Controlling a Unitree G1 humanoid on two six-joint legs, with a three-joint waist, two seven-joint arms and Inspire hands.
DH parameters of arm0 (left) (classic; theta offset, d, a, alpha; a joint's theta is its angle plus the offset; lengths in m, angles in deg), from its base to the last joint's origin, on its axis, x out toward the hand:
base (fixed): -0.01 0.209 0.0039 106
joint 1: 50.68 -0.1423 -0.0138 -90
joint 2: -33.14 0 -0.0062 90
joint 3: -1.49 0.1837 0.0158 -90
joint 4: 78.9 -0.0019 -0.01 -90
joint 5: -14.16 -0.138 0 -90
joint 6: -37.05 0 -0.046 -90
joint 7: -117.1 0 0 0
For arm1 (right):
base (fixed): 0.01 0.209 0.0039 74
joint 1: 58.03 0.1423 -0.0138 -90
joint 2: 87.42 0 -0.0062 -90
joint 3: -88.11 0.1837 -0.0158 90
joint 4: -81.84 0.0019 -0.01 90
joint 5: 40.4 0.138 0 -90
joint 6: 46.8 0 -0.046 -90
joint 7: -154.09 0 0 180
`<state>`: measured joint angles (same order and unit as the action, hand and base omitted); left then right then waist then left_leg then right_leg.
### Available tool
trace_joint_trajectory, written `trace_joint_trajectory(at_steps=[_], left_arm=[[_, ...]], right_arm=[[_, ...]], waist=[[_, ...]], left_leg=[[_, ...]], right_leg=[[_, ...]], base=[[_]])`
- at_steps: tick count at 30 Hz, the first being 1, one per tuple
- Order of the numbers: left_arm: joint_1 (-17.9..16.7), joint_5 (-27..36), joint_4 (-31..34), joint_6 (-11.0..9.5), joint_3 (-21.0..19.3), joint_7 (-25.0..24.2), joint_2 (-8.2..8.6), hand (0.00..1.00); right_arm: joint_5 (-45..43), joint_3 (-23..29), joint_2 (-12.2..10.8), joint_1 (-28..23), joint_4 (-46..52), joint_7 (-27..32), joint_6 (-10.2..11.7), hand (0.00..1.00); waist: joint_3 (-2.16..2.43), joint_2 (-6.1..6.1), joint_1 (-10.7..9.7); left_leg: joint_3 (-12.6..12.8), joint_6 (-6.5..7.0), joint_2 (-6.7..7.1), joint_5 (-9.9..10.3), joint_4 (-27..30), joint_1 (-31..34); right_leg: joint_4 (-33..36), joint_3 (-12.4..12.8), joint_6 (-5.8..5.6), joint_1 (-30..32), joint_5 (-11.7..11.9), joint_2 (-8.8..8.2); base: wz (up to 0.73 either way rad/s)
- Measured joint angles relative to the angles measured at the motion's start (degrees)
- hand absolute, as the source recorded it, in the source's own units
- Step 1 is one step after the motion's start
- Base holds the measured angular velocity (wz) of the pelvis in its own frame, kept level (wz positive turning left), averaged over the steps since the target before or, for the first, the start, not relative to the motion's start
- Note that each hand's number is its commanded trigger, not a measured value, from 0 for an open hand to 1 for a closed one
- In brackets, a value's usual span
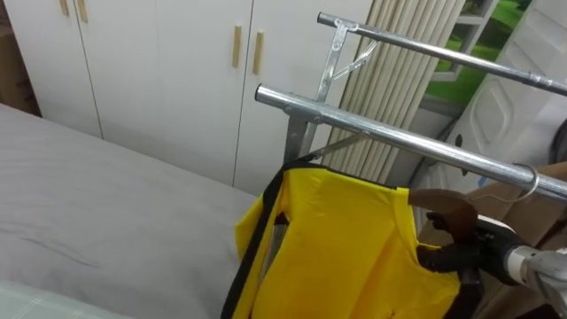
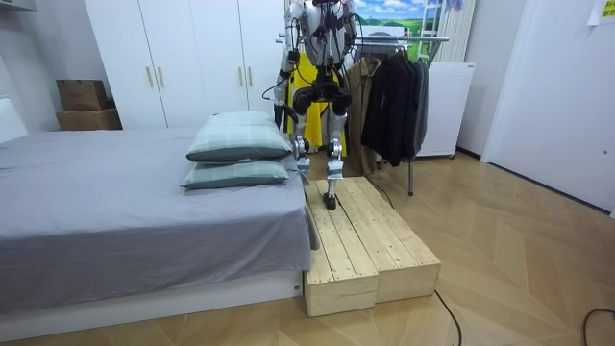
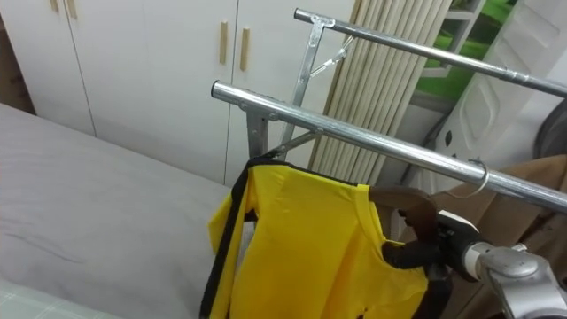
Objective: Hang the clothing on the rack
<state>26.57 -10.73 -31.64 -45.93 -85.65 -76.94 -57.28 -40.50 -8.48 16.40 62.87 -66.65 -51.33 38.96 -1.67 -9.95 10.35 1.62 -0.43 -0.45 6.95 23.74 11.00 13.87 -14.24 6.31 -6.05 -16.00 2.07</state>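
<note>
1. A metal clothes rack (image 1: 399, 137) bears a hanger (image 1: 530, 184) hooked over its near rail, with a yellow garment (image 1: 345, 248) on it.
2. Dark coats (image 2: 394, 91) hang farther along.
3. The grey bed (image 2: 115, 207) holds two stacked pillows (image 2: 238, 136).

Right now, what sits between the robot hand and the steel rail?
In the left eye view, a brown hanger carrying the yellow shirt; its wire hook meets the rail above the right robot hand.
</note>
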Motion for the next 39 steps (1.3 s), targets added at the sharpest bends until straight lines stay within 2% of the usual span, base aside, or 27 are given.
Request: trace_joint_trajectory(at_steps=[3, 14, 20, 25, 32, 39], left_arm=[[-0.02, 0.00, 0.00, 0.00, 0.48, 0.06, 0.01, 0.00], [-0.05, -0.09, 0.00, 0.00, 0.61, 0.33, 0.02, 0.00], [-0.08, -0.09, -0.18, -0.09, 0.80, 1.05, 0.13, 0.00], [-0.31, -0.55, -0.21, -0.11, 0.72, 1.05, 0.36, 0.00], [-1.16, -0.56, -0.08, -0.42, -0.36, 1.05, 0.49, 0.00], [-1.35, -0.39, -1.05, -1.22, -0.43, 1.05, 0.64, 0.00]], right_arm=[[0.01, 0.03, 0.00, -0.06, 0.00, 0.95, 0.00, 0.00], [0.02, 0.70, -0.40, -0.62, 0.76, 1.32, 0.03, 0.00], [0.03, 1.25, -0.38, -0.71, 0.98, 1.57, 0.24, 0.00], [-0.06, 1.73, -0.36, -0.71, 1.94, 1.38, 0.67, 0.00], [-1.63, 1.67, 0.32, -0.73, 5.40, 0.13, 0.50, 0.00], [-6.69, 1.61, 1.48, -0.95, 10.91, -1.00, 0.49, 0.00]], waist=[[0.13, 0.34, -0.13], [0.13, 0.52, -0.44], [0.10, 1.03, -0.47], [0.09, 1.18, -0.43], [0.38, 1.08, -0.58], [0.64, 2.09, -2.15]], left_leg=[[0.04, 0.00, -0.01, 0.00, 0.00, -0.02], [0.11, -0.01, -0.04, 0.00, -0.01, -0.02], [0.15, -0.01, -0.06, 0.00, -0.09, -0.09], [1.20, -0.01, -0.26, 0.00, -0.51, -0.52], [2.85, -0.38, -0.71, 0.47, -1.33, -1.38], [3.17, -0.36, -0.81, 0.66, -1.35, -1.52]], right_leg=[[0.00, -0.01, 0.00, -0.02, 0.00, 0.01], [0.00, 0.10, 0.01, -0.04, 0.00, 0.08], [0.00, 0.25, 0.02, -0.05, 0.02, 0.07], [-0.14, 1.30, 0.02, 0.01, 0.01, -0.02], [-0.20, 3.10, 0.09, 0.02, 0.08, 0.01], [-0.24, 3.28, 0.14, -0.03, 0.11, -0.03]], base=[[0.00], [0.00], [0.00], [-0.09], [-0.13], [-0.02]])
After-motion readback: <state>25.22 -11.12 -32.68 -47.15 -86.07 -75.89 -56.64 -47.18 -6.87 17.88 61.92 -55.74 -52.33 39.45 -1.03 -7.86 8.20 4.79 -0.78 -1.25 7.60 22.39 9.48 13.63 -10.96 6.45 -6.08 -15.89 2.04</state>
